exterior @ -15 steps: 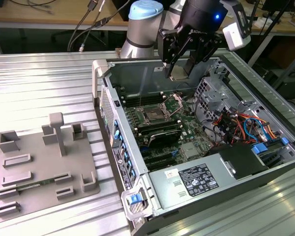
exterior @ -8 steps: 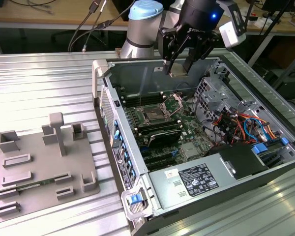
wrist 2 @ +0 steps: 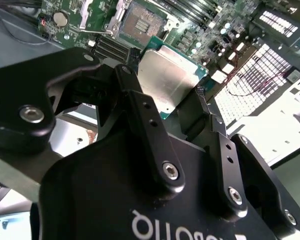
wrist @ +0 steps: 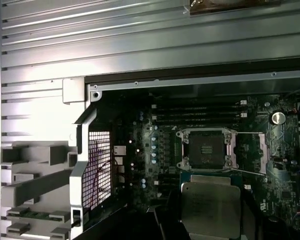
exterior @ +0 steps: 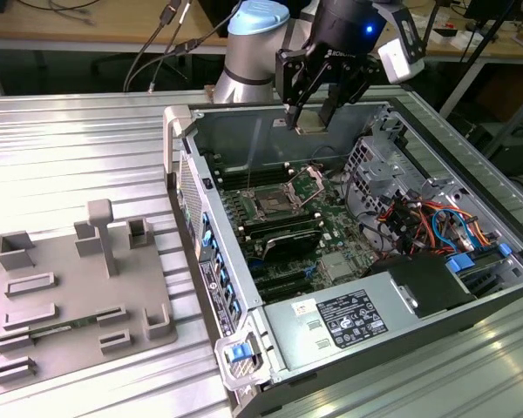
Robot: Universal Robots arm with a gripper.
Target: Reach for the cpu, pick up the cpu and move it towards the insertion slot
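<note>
The gripper [exterior: 312, 117] has the cpu [wrist 2: 169, 80] clamped between its jaws — lifted clear, hanging above the open case. We're in the carry; closing on the insertion slot [exterior: 273, 205] calls for squaring the chip over it.

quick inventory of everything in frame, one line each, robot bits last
cpu: 1, silvery top with a teal rim, held in the pincer above the open case.
insertion slot: 1, dark centre in a silver frame, on the motherboard, empty.
motherboard: 1, green, on the floor of the case.
computer case: 1, grey metal, side open, on the ribbed table.
power supply: 1, grey with a black label, at the near end of the case.
plastic tray: 1, grey, on the table at the exterior view's left.
table: 1, ribbed silver metal.
pincer: 1, black, shut on the cpu.
</note>
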